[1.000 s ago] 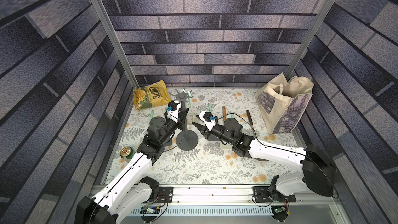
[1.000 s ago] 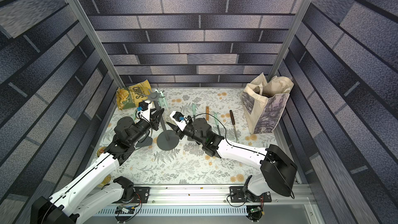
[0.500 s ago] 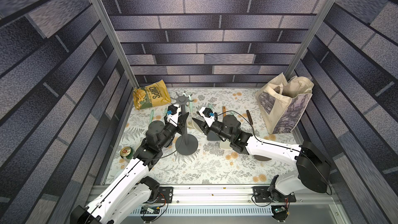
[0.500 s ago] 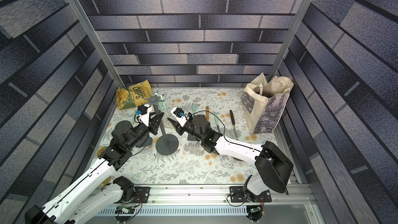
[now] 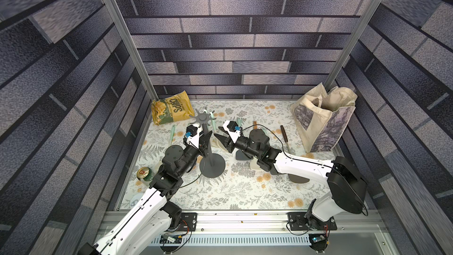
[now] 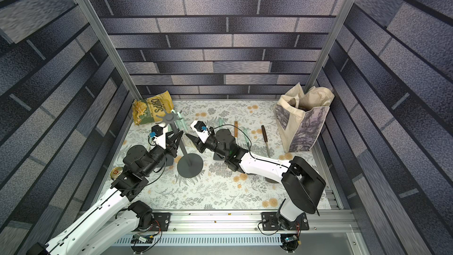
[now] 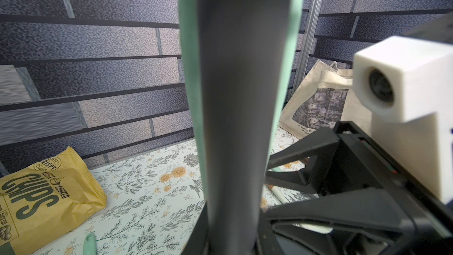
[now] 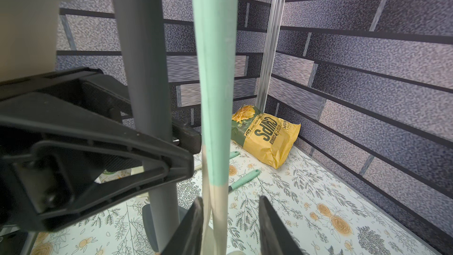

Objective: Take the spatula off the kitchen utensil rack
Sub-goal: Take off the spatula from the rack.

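The kitchen utensil rack (image 5: 212, 165) (image 6: 190, 165) stands left of centre, a dark grey pole with a star crown. My left gripper (image 5: 205, 138) (image 7: 231, 229) is shut on its pole (image 7: 235, 94). The spatula (image 8: 215, 94), with a mint handle and a cream lower part, hangs from the crown beside the pole. In the top views its cream end (image 5: 217, 144) shows by my right gripper. My right gripper (image 5: 219, 141) (image 8: 230, 198) is open around that cream part. One finger (image 8: 193, 224) is close against it, and a gap remains on the other side.
A yellow chips bag (image 5: 171, 110) lies at the back left and a cloth tote bag (image 5: 323, 121) stands at the back right. A can (image 5: 144, 173) sits by the left arm. Loose utensils (image 5: 285, 138) and a mint handle (image 5: 172, 134) lie on the floral table.
My right gripper has edged left to the rack, and its jaws have narrowed slightly. The left gripper keeps its hold on the pole.
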